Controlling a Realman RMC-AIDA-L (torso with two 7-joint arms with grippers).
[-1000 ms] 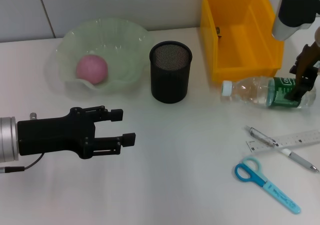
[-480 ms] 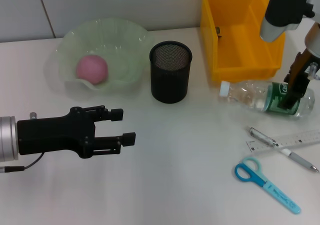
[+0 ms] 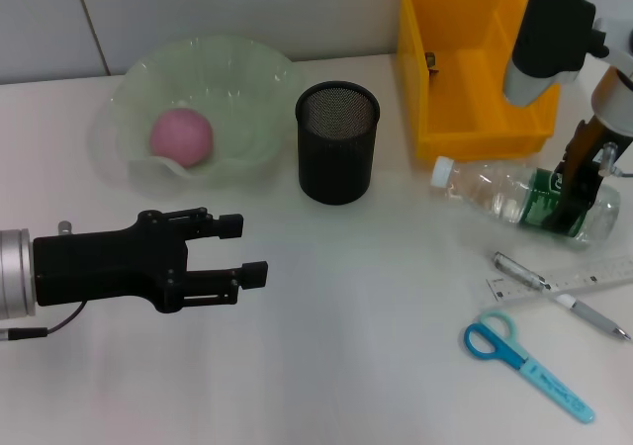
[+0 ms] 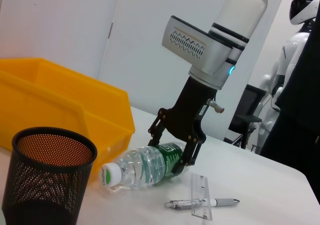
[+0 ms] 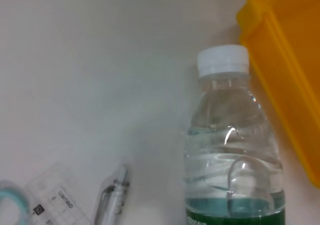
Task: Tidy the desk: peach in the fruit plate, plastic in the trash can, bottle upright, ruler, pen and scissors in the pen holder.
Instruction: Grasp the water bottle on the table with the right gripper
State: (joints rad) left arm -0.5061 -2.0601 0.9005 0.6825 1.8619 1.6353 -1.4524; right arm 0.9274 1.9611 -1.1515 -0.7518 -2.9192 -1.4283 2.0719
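The clear bottle [image 3: 492, 189] with a green label lies on its side in front of the yellow trash can [image 3: 475, 64], white cap pointing left. My right gripper [image 3: 577, 200] is open around the bottle's label end; the left wrist view shows the right gripper [image 4: 165, 159] straddling the bottle [image 4: 142, 163]. The pink peach [image 3: 181, 135] rests in the pale green fruit plate [image 3: 252, 79]. Right of the plate stands the black mesh pen holder [image 3: 337, 140]. Pen [image 3: 579, 309], ruler [image 3: 593, 273] and blue scissors [image 3: 524, 361] lie at the front right. My left gripper [image 3: 244, 252] hovers open at the front left. The plastic is out of view.
The right arm's white forearm [image 3: 544, 35] hangs over the bin's right side. The bottle [image 5: 232, 155] lies close along the bin wall [image 5: 285, 60], with the pen [image 5: 112, 197] and ruler [image 5: 55, 200] just beyond it. A wall runs behind the table.
My right arm has moved slightly lower, and the bottle between its open fingers has turned slightly, its label end moving toward the front. The left arm has not moved.
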